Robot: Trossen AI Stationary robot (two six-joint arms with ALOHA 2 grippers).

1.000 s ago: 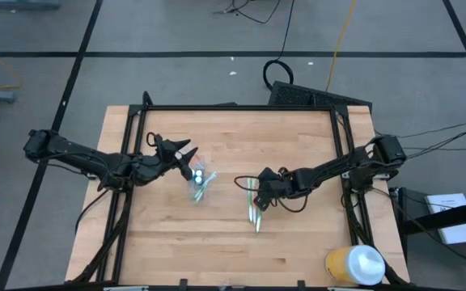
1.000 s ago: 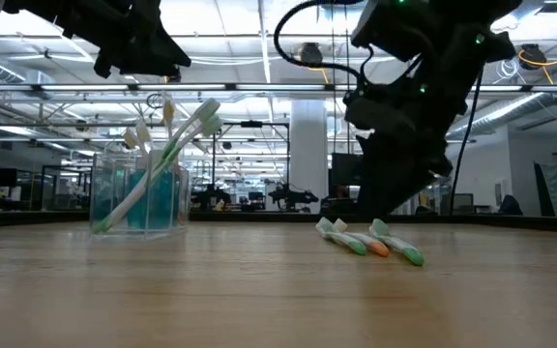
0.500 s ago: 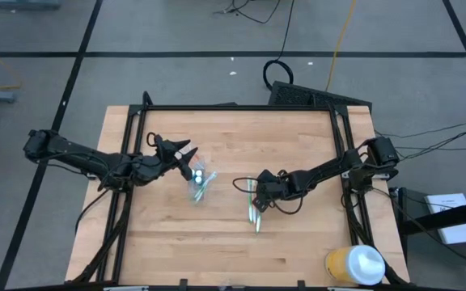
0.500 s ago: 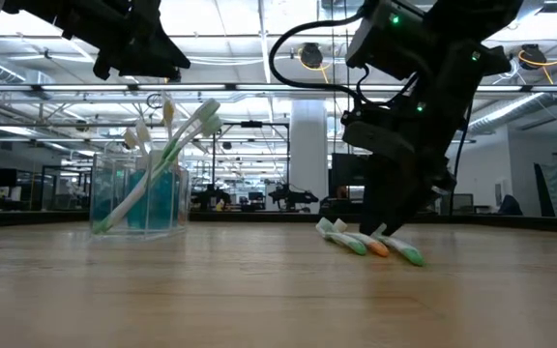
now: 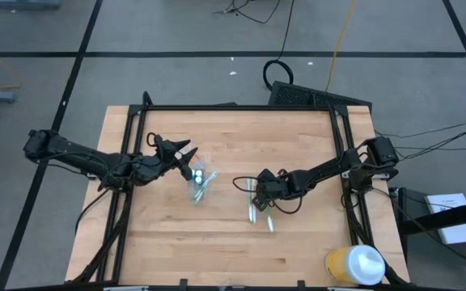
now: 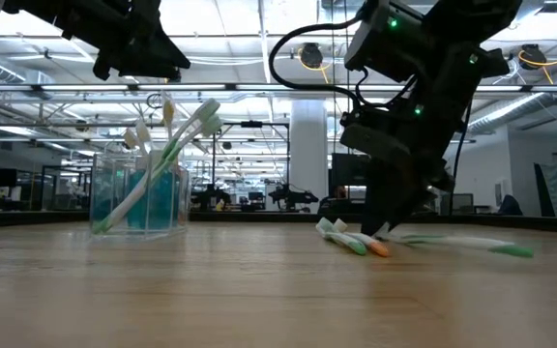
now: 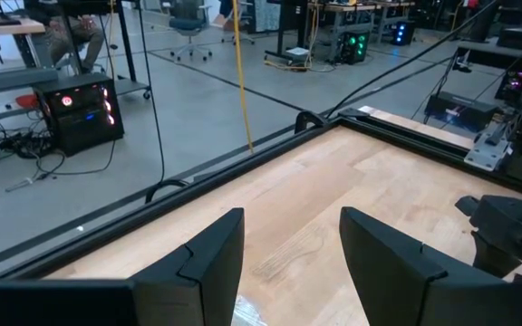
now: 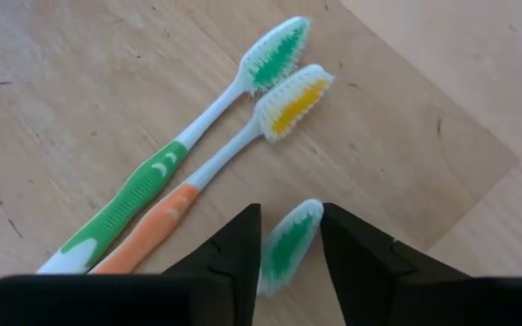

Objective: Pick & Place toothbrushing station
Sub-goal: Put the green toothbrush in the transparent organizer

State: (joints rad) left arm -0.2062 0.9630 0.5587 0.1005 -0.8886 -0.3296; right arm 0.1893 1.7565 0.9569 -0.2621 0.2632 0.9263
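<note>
A clear plastic cup (image 5: 198, 184) (image 6: 139, 196) stands left of the table's middle. Several toothbrushes lean in it against its rim, beside blue white-capped tubes (image 6: 150, 198). My left gripper (image 5: 184, 153) (image 7: 288, 263) hangs open just above the cup. Right of centre a green toothbrush (image 8: 166, 167) and an orange one (image 8: 220, 158) lie side by side on the wood. A second green toothbrush (image 8: 288, 243) (image 6: 457, 244) lies beside them. My right gripper (image 5: 259, 194) (image 8: 290, 246) slants down over it and is closing on it. My right gripper has the second green toothbrush's bristle head (image 8: 294, 234) between its two fingers (image 8: 236, 246). The fingers slant down from the table's right side and lie across the brush. Its handle (image 6: 496, 248) trails low over the wood toward the table's right.
A big yellow white-lidded container (image 5: 354, 265) stands at the near right corner. A black frame (image 5: 241, 107) runs along the table's far and side edges. Bare wood lies between the cup and the loose toothbrushes and along the near edge.
My right gripper has come down onto the loose toothbrushes. The second green toothbrush has swung about. Its handle end has swept toward the table's right edge, while its head has stayed at the fingers. The other two brushes have kept their places.
</note>
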